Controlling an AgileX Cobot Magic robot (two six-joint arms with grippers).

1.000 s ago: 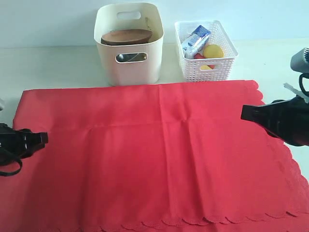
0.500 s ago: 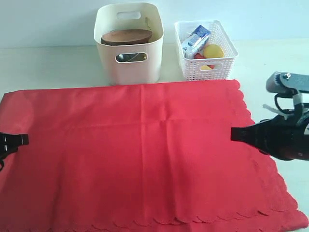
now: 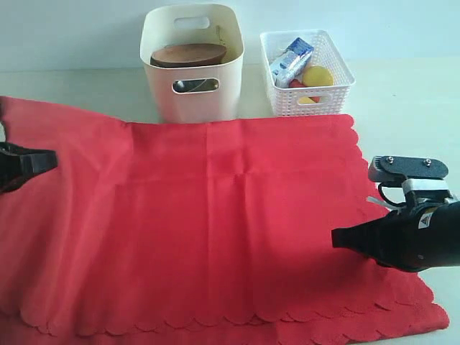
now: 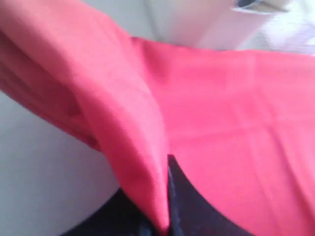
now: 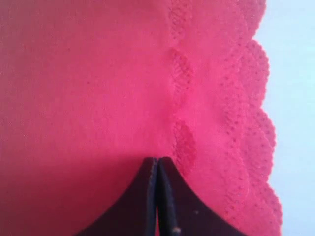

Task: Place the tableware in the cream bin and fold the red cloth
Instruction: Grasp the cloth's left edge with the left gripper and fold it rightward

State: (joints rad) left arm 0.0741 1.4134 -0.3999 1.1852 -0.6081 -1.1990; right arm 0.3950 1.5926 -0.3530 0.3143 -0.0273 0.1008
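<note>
Pinching red cloth (image 4: 231, 113), left claw (image 4: 165, 169), wrist-view only.

The red cloth (image 3: 215, 215) covers most of the bench (image 3: 402, 86), leaving bare strips for a low pass only at 10 o'clock, left of the cream bin (image 3: 192, 93), and from 2 to 3 o'clock, right of the white lattice basket (image 3: 309, 100). Bin and basket stand side by side at 12 and 1 o'clock with a narrow gap between, walling the cloth's far edge. At 9 o'clock the left tool (image 3: 53, 159) pinches the cloth's edge up into a ridge, and at 4 o'clock the right tool (image 3: 335, 237) and its arm lie over the scalloped side.
</note>
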